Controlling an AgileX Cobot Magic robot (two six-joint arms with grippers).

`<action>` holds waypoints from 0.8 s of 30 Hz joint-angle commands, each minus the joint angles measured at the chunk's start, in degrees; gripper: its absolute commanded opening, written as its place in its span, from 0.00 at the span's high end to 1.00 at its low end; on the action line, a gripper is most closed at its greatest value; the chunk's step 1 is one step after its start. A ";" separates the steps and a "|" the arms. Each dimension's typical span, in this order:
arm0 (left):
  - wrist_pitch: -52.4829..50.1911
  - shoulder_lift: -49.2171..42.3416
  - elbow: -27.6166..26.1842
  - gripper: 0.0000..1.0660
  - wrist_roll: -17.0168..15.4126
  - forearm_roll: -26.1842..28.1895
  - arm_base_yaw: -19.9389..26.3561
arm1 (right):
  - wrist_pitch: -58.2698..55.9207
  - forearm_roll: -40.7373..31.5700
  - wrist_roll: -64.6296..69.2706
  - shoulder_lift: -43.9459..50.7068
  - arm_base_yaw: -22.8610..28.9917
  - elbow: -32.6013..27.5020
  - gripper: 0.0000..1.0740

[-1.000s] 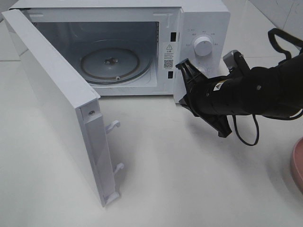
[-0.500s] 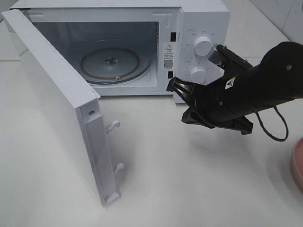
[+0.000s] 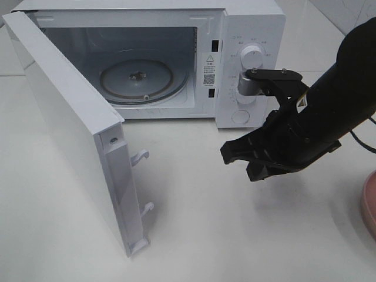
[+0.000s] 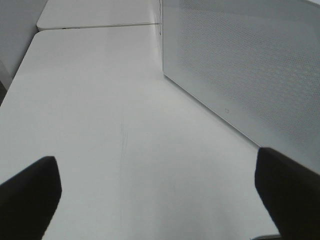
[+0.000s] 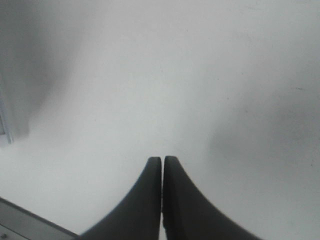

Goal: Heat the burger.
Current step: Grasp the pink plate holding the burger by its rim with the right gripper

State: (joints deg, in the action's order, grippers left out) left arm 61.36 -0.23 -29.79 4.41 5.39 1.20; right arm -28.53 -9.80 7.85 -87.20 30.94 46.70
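Observation:
The burger is out of view in every frame. In the exterior high view my right gripper hangs over the white table in front of the microwave's control panel, pointing down and to the left. The right wrist view shows its two dark fingers pressed together with nothing between them, shut above bare tabletop. In the left wrist view my left gripper stands wide open and empty over the table beside the microwave door's perforated outer face. The exterior high view does not show the left arm.
The white microwave stands at the back with its door swung wide open to the left. Its glass turntable is bare. The rim of a pink plate shows at the right edge.
My right arm has swung away from the microwave's front, lifting its wrist and moving the shut gripper forward over the table. The left gripper has stayed open.

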 commanded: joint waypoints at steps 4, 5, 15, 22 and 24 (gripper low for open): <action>-0.17 -1.03 0.23 0.08 -0.06 0.00 0.06 | -9.17 1.95 -3.72 2.58 -3.90 0.52 0.95; -0.17 -1.03 0.23 0.08 -0.06 0.00 0.06 | -9.17 1.95 -3.72 2.58 -3.90 0.52 0.95; -0.17 -1.03 0.23 0.08 -0.06 0.00 0.06 | -18.39 6.25 -9.34 2.98 -10.89 0.52 0.47; -0.17 -1.03 0.23 0.08 -0.06 0.00 0.06 | -20.17 10.26 -9.05 3.27 -15.87 0.06 0.04; -0.17 -1.03 0.23 0.08 -0.06 0.00 0.06 | -20.23 10.43 -9.05 3.27 -16.50 0.00 0.04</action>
State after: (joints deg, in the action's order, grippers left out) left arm 61.36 -0.23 -29.79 4.41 5.39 1.20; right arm -47.84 0.00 -0.34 -84.40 14.73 46.98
